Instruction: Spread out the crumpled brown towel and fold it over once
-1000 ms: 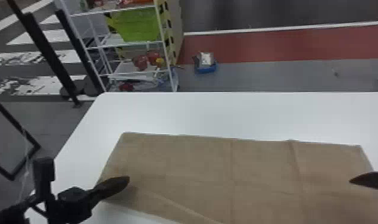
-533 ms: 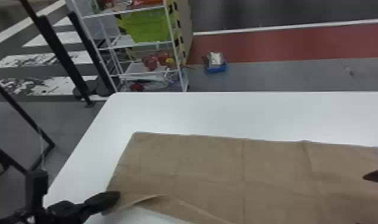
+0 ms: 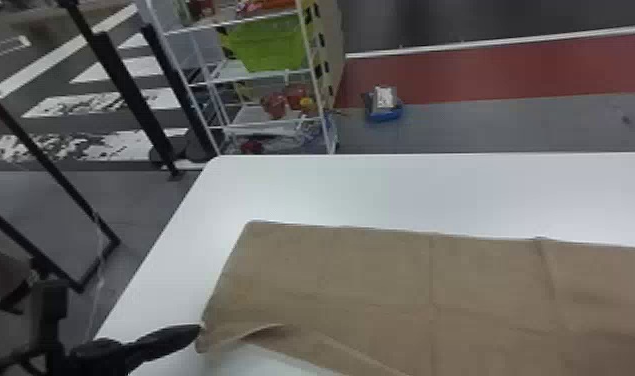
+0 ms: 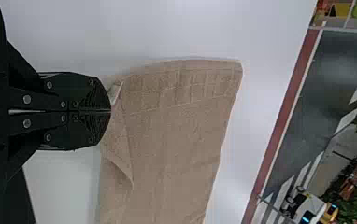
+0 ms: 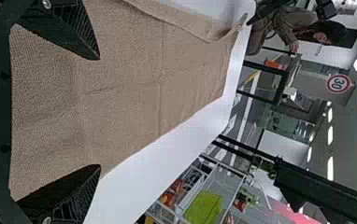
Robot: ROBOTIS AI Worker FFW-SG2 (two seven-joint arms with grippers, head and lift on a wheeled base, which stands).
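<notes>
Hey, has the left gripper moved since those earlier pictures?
Yes: judged against the far left corner of the white table in the head view, the left gripper has moved left and nearer the robot.

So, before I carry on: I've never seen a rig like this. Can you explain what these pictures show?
This is a two-armed robot at a white table. The head view looks forward and down from its head; the other two come from cameras on its wrists and are turned sideways, so upright things appear lying down.

On the table lies a brown towel, mostly spread flat, with some creases. The left gripper has its jaws shut on the towel's near left corner, where the edge lifts and curls. The right gripper is at the towel's right part, jaws apart, holding nothing.
</notes>
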